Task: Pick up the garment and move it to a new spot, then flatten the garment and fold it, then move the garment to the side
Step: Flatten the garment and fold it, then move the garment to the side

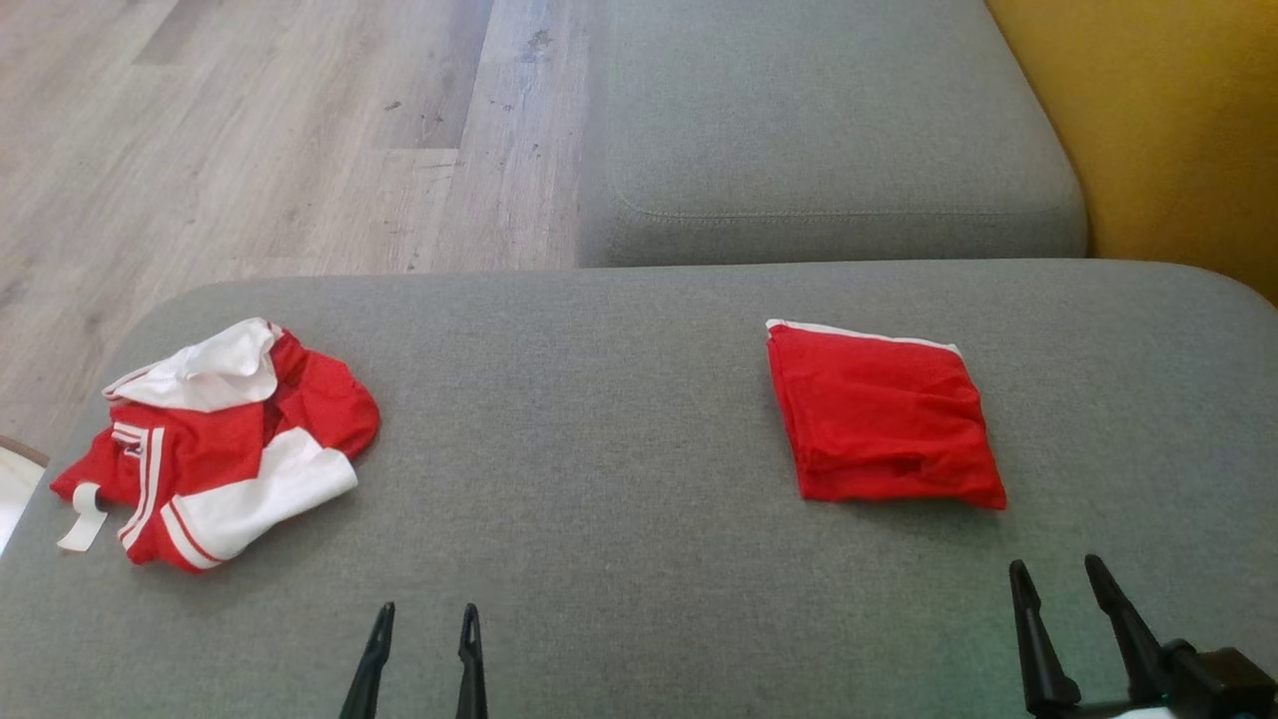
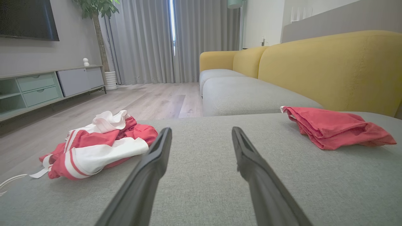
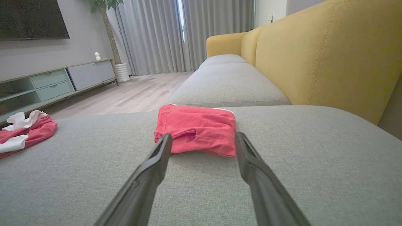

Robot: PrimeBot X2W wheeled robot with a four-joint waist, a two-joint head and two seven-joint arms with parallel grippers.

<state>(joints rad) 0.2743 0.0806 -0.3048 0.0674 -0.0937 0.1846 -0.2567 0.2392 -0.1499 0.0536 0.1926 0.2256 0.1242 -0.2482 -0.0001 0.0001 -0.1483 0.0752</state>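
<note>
A crumpled red and white garment [image 1: 215, 444] with a white tag lies at the left end of the grey sofa cushion [image 1: 599, 419]; the same heap [image 2: 97, 144] is left of the fingers in the left wrist view and at the left edge [image 3: 22, 131] in the right wrist view. A folded red garment [image 1: 884, 419] rests flat at the right [image 2: 336, 130], straight ahead of my right gripper [image 3: 202, 139]. My left gripper [image 1: 427, 611] is open near the front edge, empty. My right gripper [image 1: 1056, 567] is open too, just short of the folded piece.
Beyond lies a second grey seat cushion [image 1: 829, 130] and a yellow sofa back [image 1: 1178, 120] on the right. Wooden floor [image 1: 250, 130] drops off to the left and behind. A TV cabinet [image 2: 40, 88], a potted plant and curtains stand far off.
</note>
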